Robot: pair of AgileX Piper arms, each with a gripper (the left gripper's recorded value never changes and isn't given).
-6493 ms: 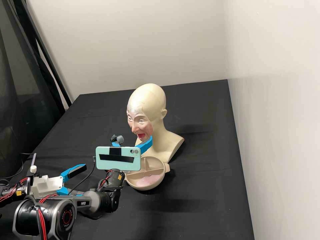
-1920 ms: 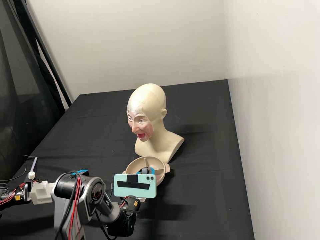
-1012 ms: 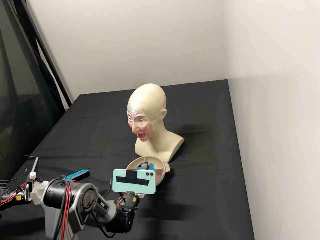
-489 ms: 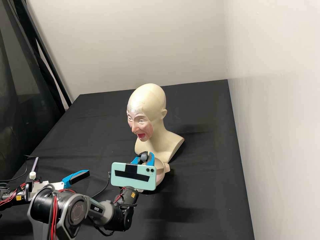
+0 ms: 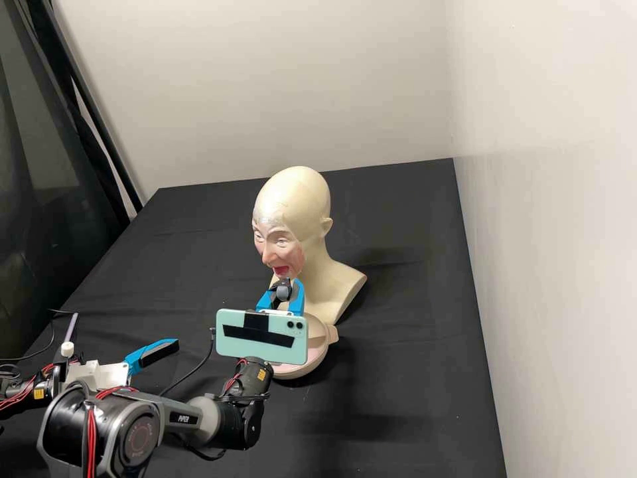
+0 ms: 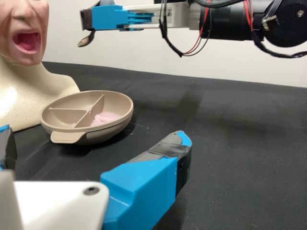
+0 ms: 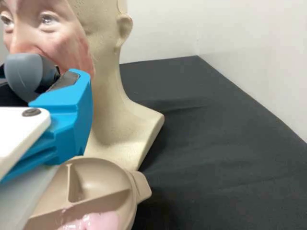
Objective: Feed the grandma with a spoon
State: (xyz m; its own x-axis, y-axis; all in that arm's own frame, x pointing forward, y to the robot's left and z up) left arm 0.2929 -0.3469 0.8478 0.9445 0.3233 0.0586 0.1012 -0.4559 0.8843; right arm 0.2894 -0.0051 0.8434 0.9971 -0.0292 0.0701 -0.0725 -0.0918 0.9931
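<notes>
Though near level, spoon (image 6: 87, 40) toward grandma (image 6: 29, 72)

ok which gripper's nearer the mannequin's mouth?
Right. The right gripper holds the spoon up close in front of the mouth; the left gripper is low over the bench, back short of the bowl.

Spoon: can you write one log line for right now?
spoon: in right claw | place: above bowl, short of mouth | left claw: open, low on bench
</notes>
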